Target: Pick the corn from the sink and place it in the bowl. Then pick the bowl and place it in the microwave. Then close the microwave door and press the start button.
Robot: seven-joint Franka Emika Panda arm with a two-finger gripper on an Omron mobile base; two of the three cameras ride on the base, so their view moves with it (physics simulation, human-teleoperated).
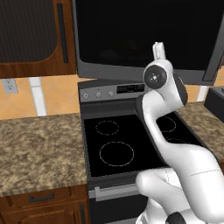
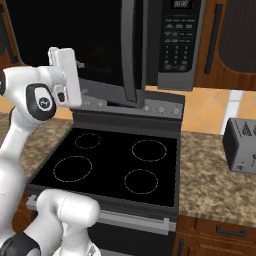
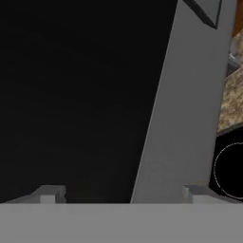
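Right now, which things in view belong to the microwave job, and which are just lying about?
Job:
microwave
microwave door, standing open
end effector, fingers apart, at the door

Lying about:
stove
toaster
counter

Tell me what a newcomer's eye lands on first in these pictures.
The white arm rears up in front of the black stove, its hand raised against the microwave above. The microwave door stands swung out beside the button panel. A toaster sits on the granite counter at right.
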